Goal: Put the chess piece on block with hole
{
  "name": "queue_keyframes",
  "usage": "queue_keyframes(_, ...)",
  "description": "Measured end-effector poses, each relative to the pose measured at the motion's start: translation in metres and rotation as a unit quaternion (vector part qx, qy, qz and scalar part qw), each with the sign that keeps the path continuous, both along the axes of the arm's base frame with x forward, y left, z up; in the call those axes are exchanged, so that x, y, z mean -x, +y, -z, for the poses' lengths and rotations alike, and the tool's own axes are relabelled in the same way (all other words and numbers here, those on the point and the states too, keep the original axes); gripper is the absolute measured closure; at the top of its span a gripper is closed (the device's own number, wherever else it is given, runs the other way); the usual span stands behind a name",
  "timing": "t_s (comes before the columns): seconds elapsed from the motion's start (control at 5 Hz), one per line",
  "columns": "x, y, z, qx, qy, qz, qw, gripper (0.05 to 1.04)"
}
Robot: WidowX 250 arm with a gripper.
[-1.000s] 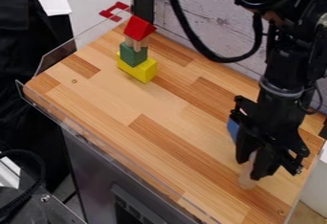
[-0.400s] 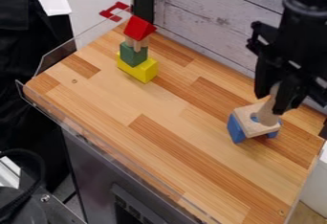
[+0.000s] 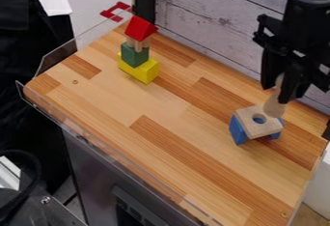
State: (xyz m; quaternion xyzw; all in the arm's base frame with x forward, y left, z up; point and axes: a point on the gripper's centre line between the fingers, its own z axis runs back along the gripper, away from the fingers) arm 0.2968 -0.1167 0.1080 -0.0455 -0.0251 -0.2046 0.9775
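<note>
At the right of the camera view, my gripper [image 3: 282, 91] is shut on the pale wooden chess piece [image 3: 275, 106], which hangs upright with its rounded base down. That base appears over the right back part of the block with hole [image 3: 248, 120], a wooden-topped piece on blue supports. The round hole is uncovered, just left of and below the chess piece. Whether the piece touches the block top I cannot tell.
A stack stands at the upper left of the wooden table [image 3: 169, 145]: yellow block [image 3: 145, 72], green block [image 3: 133, 55], small wooden piece, red roof [image 3: 140, 28]. A red bracket [image 3: 116, 11] sits at the back corner. Clear guards line the left edges.
My gripper has risen with the chess piece from the table's front right to over the block, uncovering the block. Since the middle frame, it has shifted slightly up and the hole shows fully.
</note>
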Motion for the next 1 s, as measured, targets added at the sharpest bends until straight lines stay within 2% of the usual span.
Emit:
queue_keyframes(0.6, -0.009, 0.010, 0.022, -0.003, 0.034, -0.011, 0.9994, 0.741)
queue_keyframes(0.8, -0.010, 0.010, 0.025, -0.004, 0.037, -0.010, 0.9992, 0.741)
queue_keyframes(1.0, -0.013, 0.009, 0.028, -0.005, 0.040, -0.007, 0.9992, 0.698)
